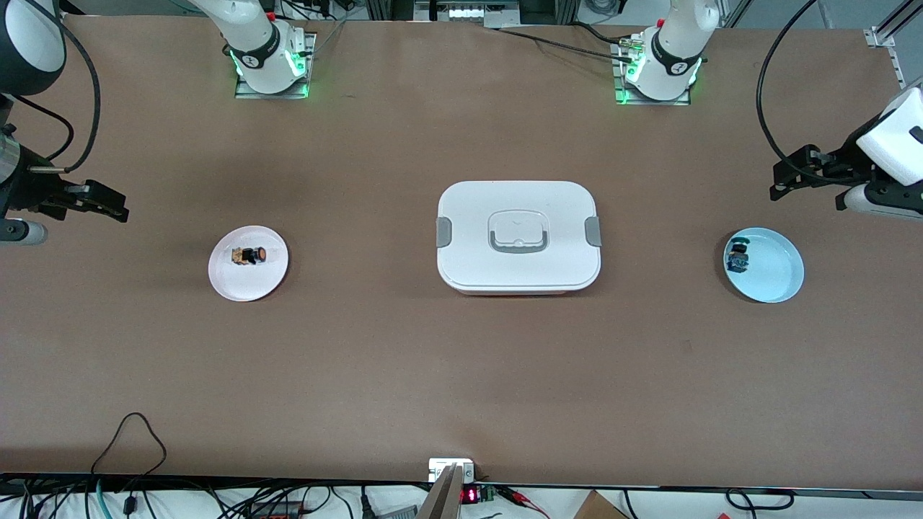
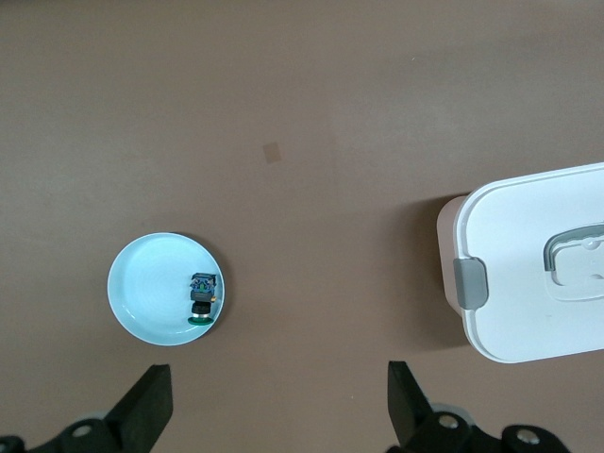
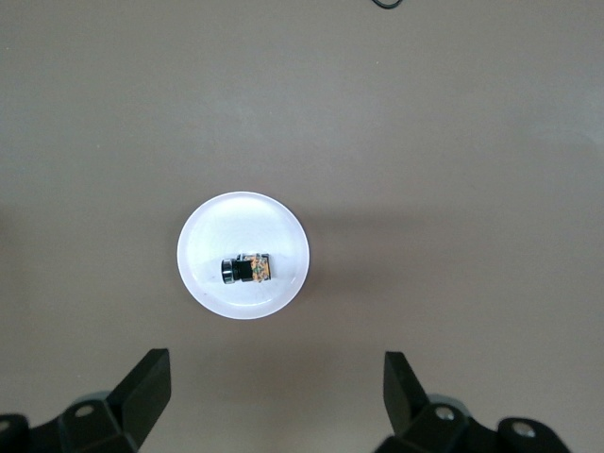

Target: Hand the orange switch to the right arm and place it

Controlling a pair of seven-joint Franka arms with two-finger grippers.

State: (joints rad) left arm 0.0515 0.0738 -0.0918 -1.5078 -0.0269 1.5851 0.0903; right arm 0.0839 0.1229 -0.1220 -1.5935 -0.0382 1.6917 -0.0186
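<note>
Brown and matte, the surface (image 1: 461, 375) carries three things in a row between the two arms' ends. At its middle sits a white lidded box (image 1: 518, 236) with grey side clips and a grey handle on top. Toward the right arm's end lies a white plate (image 1: 248, 262), and the orange switch (image 1: 249, 255) lies on its side in that plate. Toward the left arm's end lies a pale blue plate (image 1: 764, 264), holding a small component with blue and green parts (image 1: 738, 257) by its rim. The right tool (image 1: 101, 202) hangs up near the white plate, fingers spread wide and empty. The left tool (image 1: 797, 173) hangs up near the blue plate, likewise spread wide and empty.
</note>
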